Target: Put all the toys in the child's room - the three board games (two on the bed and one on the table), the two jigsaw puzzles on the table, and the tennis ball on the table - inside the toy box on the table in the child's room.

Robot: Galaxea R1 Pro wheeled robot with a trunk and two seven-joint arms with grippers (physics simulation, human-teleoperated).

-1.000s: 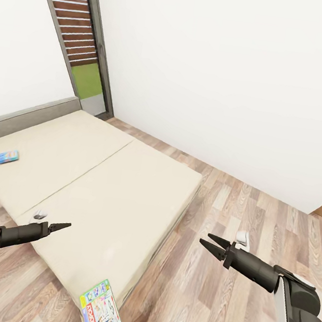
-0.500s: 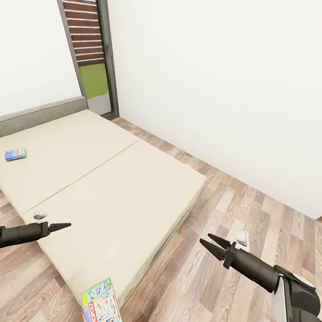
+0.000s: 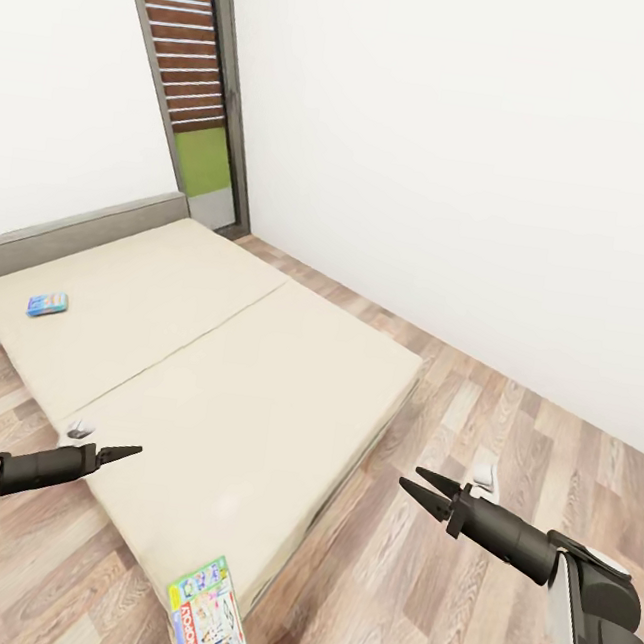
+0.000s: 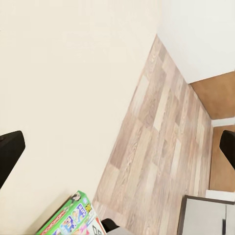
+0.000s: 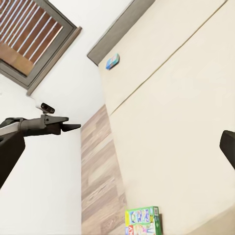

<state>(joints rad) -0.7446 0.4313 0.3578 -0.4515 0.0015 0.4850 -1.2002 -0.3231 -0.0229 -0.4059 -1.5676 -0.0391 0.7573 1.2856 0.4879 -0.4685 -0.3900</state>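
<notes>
The bed [image 3: 205, 368] carries two of the board games. The green-edged pastel board game [image 3: 209, 613] lies flat at the bed's near foot corner, its end reaching past the mattress edge toward the wood-plank floor [image 3: 451, 580]. The small blue board game [image 3: 47, 303] lies flat far up the bed, close to the grey headboard [image 3: 71, 236] and near the mattress's left side, well apart from the pastel one. The rest of the mattress is bare beige, with a seam running across its width.

The left gripper [image 3: 122, 454] hangs over the bed's near left edge, its fingers spread open, holding nothing. The right gripper [image 3: 420, 489] hangs over the floor off the bed's right side, its two fingers spread a little in a narrow V, also holding nothing.

From the left wrist camera the pastel game [image 4: 73, 218] shows by the mattress edge, with the floor [image 4: 161, 147] beside it. From the right wrist camera the pastel game [image 5: 143, 221] sits at the foot of the bed [image 5: 176, 122], the blue game [image 5: 112, 61] near the headboard, and the left gripper [image 5: 71, 127] shows with its fingers apart.

Behind the headboard, a tall dark-framed window [image 3: 191, 74] stands in the corner of the white walls [image 3: 464, 148].
</notes>
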